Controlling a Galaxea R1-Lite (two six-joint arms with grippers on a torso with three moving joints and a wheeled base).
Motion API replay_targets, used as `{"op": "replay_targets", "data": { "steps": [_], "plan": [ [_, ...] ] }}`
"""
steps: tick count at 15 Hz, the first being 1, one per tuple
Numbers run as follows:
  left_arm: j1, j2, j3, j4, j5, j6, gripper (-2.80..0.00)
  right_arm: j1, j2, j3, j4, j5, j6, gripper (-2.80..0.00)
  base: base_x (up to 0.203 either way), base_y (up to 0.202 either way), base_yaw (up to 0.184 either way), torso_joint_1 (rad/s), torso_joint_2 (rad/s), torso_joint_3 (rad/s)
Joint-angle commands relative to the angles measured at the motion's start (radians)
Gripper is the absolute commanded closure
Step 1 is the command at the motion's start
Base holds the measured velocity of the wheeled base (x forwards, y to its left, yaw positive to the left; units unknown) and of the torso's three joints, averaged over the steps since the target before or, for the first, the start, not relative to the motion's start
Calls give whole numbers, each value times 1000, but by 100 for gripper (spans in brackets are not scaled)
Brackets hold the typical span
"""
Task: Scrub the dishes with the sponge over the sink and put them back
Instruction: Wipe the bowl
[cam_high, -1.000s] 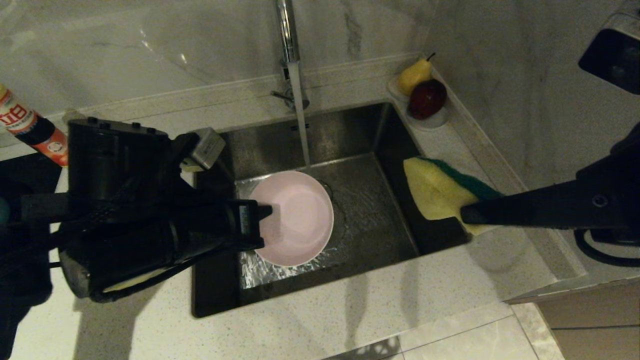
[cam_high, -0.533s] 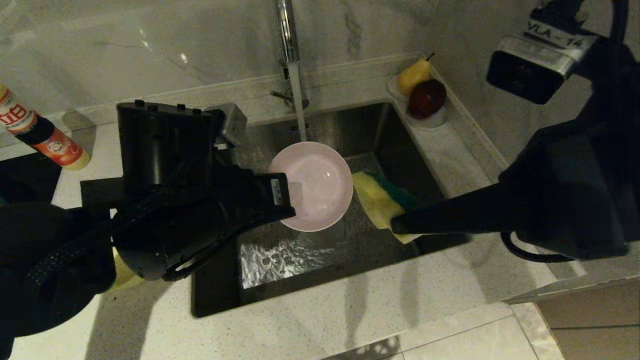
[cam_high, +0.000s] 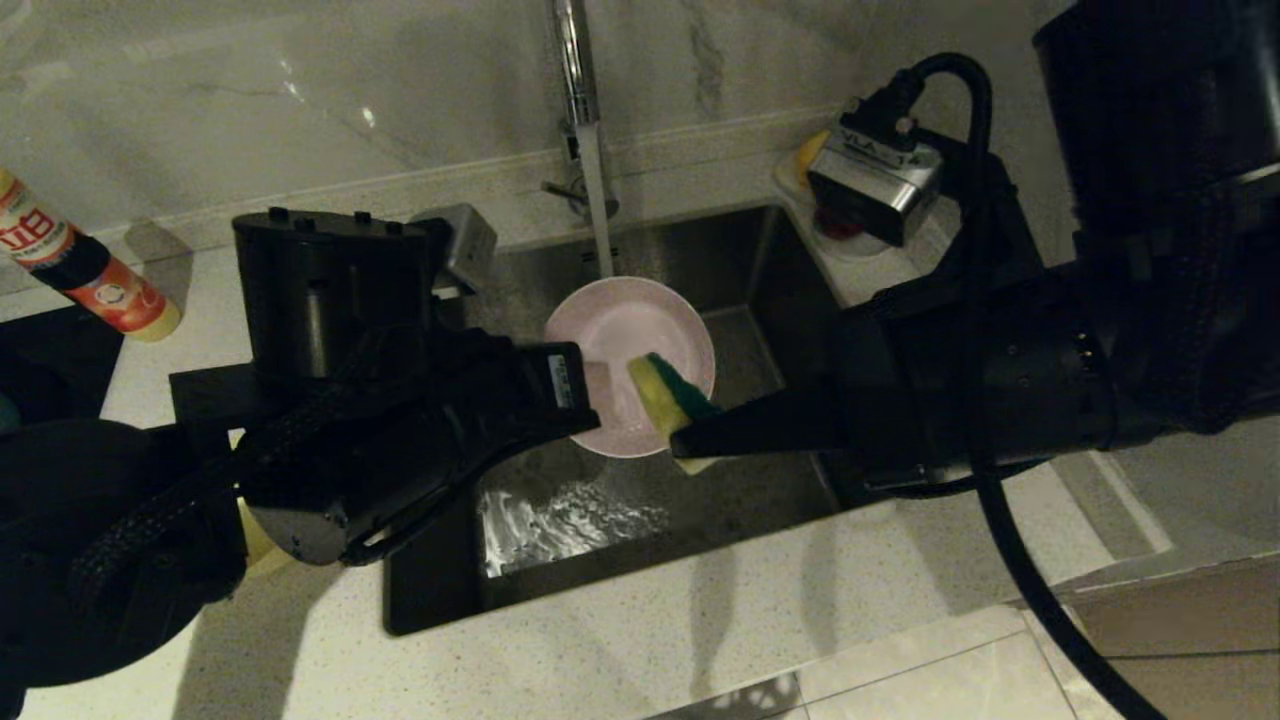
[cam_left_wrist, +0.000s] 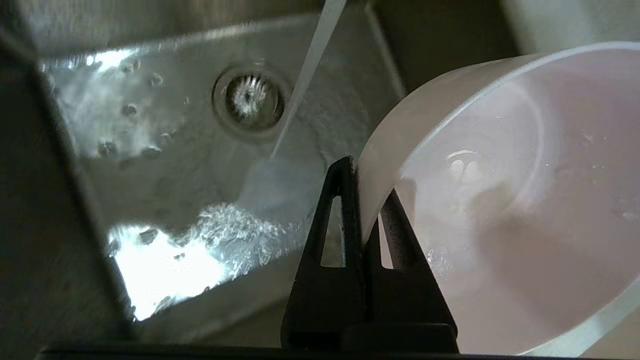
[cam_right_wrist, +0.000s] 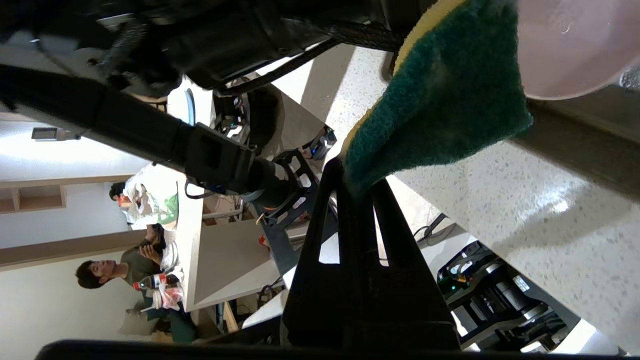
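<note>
Left gripper (cam_left_wrist: 361, 200), jaws pinched on the rim of the pink bowl (cam_high: 630, 365), holds it tilted above the sink (cam_high: 600, 560), its mouth turned toward the right arm and its far edge just in front of the tap (cam_high: 575, 90). Right gripper (cam_right_wrist: 356, 192), jaws pressed together on one corner of the sponge (cam_high: 668, 398), now has the pad inside the bowl's near-right rim; yellow face toward the bowl, green face outward.

Change over the last second: the bowl has come up off the sink floor to a raised, tilted pose in front of the tap, and the sponge has crossed from the counter right of the sink to meet it. Half a second ago the pad was just beside the bowl; now it overlaps the rim, so contact appears to have begun.

Water (cam_left_wrist: 305, 80) runs from the tap past the bowl's far edge to the drain (cam_left_wrist: 250, 100). Bottle (cam_high: 80, 275) lies on the counter well left of the sink.

Reading: scrubbing of the first dish is probably starting; the yellow bowl is partly in view beneath the left arm.
</note>
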Motion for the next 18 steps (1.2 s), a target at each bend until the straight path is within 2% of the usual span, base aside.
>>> {"op": "replay_targets", "data": {
  "steps": [1,14,18],
  "plan": [
    [2,10,-1,-22,3,-2,0,2,45,-16,2,3,3,0,0,0,0,0,0,0],
    [-15,-73,75,-20,-19,-5,0,-40,147,-113,2,1,4,0,0,0,0,0,0,0],
    [-26,-61,98,-22,-26,-5,0,-28,158,-130,5,2,4,0,0,0,0,0,0,0]
  ]
}}
